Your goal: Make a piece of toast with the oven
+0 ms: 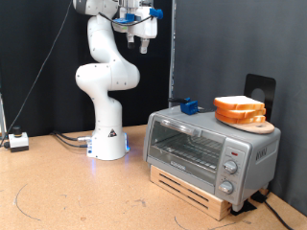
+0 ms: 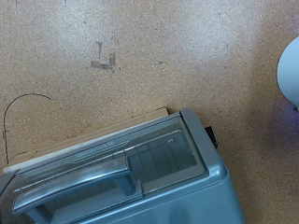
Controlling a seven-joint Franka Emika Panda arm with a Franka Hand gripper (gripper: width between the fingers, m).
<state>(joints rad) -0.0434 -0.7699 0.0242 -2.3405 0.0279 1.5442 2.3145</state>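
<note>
Hovering high at the exterior view's top, well above the bench (image 1: 58, 192) and apart from everything: the tool (image 1: 144, 38), nothing between its fingers, which are spread wide. Below, toward the exterior view's right, the oven (image 1: 206, 149), door shut, raised on a wooden pallet (image 1: 192, 192), presumably for reach. Stacked on a plate (image 1: 261, 127) atop the oven, the bread slices (image 1: 240, 109), the piece of toast among them, not yet loaded. Small blue object (image 1: 189, 105) beside them.
</note>
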